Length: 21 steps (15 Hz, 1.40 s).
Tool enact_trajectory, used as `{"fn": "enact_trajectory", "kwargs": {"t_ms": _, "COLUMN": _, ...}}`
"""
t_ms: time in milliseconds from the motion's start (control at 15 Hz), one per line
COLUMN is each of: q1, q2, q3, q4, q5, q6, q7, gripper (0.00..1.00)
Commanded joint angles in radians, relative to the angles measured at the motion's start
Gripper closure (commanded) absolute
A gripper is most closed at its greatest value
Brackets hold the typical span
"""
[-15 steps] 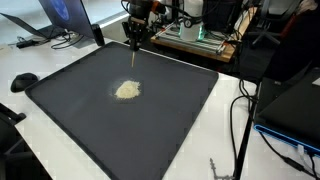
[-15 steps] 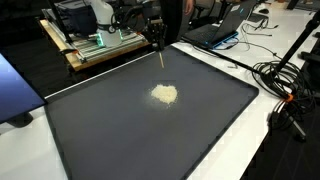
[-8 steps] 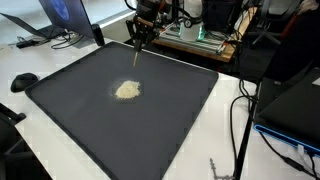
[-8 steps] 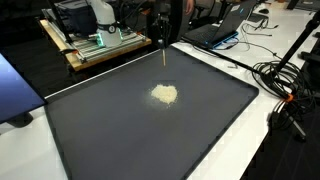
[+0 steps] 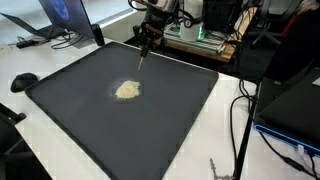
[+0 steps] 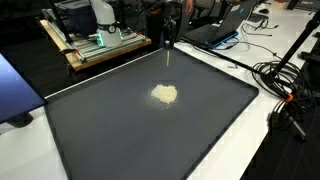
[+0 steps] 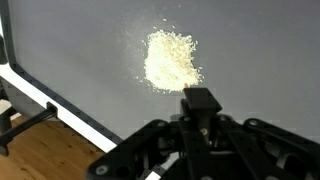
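A small pale heap of grains [image 5: 127, 90] [image 6: 164, 95] lies near the middle of a large dark mat [image 5: 180, 115] [image 6: 120, 140]. My gripper [image 5: 147, 42] [image 6: 169, 40] hangs over the mat's far edge, shut on a thin pale stick [image 5: 141, 61] [image 6: 168, 63] that points down, its tip well above the mat. The stick's tip is well clear of the heap. In the wrist view the heap [image 7: 172, 60] lies ahead of the closed black gripper [image 7: 200, 103]; the stick's tip shows just past the fingers.
Beyond the mat's far edge stands a wooden board with electronics [image 5: 195, 40] [image 6: 95, 45]. Laptops [image 5: 55, 15] [image 6: 225, 25] sit on the white table, along with a black mouse [image 5: 24, 81] and cables [image 5: 240, 120] [image 6: 285, 85].
The gripper with the stick has moved sideways along the mat's far edge, further away from the heap. The heap has not changed.
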Motion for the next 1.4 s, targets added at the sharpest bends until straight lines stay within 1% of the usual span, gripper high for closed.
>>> {"fn": "enact_trajectory", "kwargs": {"t_ms": 0, "q1": 0.096, "q2": 0.067, "q3": -0.063, "q4": 0.086, "q5": 0.11, "q6": -0.072, "q7": -0.134, "gripper": 0.97}}
{"fn": "enact_trajectory", "kwargs": {"t_ms": 133, "q1": 0.124, "q2": 0.086, "q3": -0.08, "q4": 0.129, "q5": 0.2, "q6": -0.11, "q7": -0.218, "gripper": 0.97}}
{"fn": "enact_trajectory", "kwargs": {"t_ms": 333, "q1": 0.136, "q2": 0.104, "q3": -0.097, "q4": 0.213, "q5": 0.391, "q6": -0.191, "q7": -0.403, "gripper": 0.97}}
{"fn": "enact_trajectory", "kwargs": {"t_ms": 600, "q1": 0.119, "q2": 0.131, "q3": -0.121, "q4": 0.341, "q5": 0.598, "q6": -0.311, "q7": -0.611, "gripper": 0.97}}
{"fn": "enact_trajectory", "kwargs": {"t_ms": 733, "q1": 0.105, "q2": 0.132, "q3": -0.141, "q4": 0.393, "q5": 0.677, "q6": -0.366, "q7": -0.683, "gripper": 0.97}}
{"fn": "enact_trajectory", "kwargs": {"t_ms": 1133, "q1": 0.063, "q2": 0.097, "q3": -0.195, "q4": 0.455, "q5": 0.838, "q6": -0.47, "q7": -0.844, "gripper": 0.97}}
{"fn": "enact_trajectory", "kwargs": {"t_ms": 1333, "q1": 0.052, "q2": 0.078, "q3": -0.214, "q4": 0.45, "q5": 0.865, "q6": -0.502, "q7": -0.874, "gripper": 0.97}}
